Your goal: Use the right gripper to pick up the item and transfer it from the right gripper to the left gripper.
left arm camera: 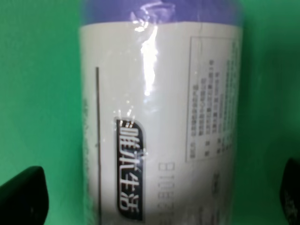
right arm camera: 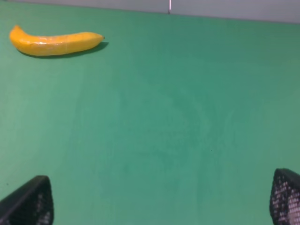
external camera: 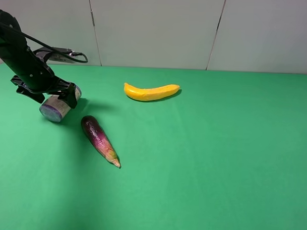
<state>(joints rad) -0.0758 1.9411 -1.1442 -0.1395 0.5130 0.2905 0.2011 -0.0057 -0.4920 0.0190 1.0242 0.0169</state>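
- At the lower corners of the right wrist view we see the right gripper [right arm camera: 161,201], a black two-fingered claw with mesh-textured pads, spread wide over bare cloth and holding nothing; in the high view it does not appear at all.
- At the left edge of the high view, the left gripper [external camera: 61,95], a black claw on a thick jointed black arm, stands around the small cylindrical can with purple ends and a whitish printed label [external camera: 57,107], which lies on its side on the green cloth table [external camera: 217,162].
- In the left wrist view the can [left arm camera: 159,122] fills the middle of the frame, and the dark fingertips [left arm camera: 23,197] at the lower corners stand clear of its sides: jaws spread, not pinching.
- We judge the can light and rigid; its glossy film wrap, which catches a streak of glare, looks slippery, and the round body would roll if nudged.
- The sound hold, in our view, is across the middle of the label, pads on opposite sides of the barrel, leaving one purple end free for the other claw.
- Just right of the can in the high view lies a dark purple eggplant [external camera: 98,139], smooth, tapering to a pale tip.
- Farther up the frame, near the centre, a yellow banana [external camera: 151,91] curves against the matte cloth, with pale wall panels [external camera: 156,29] behind.
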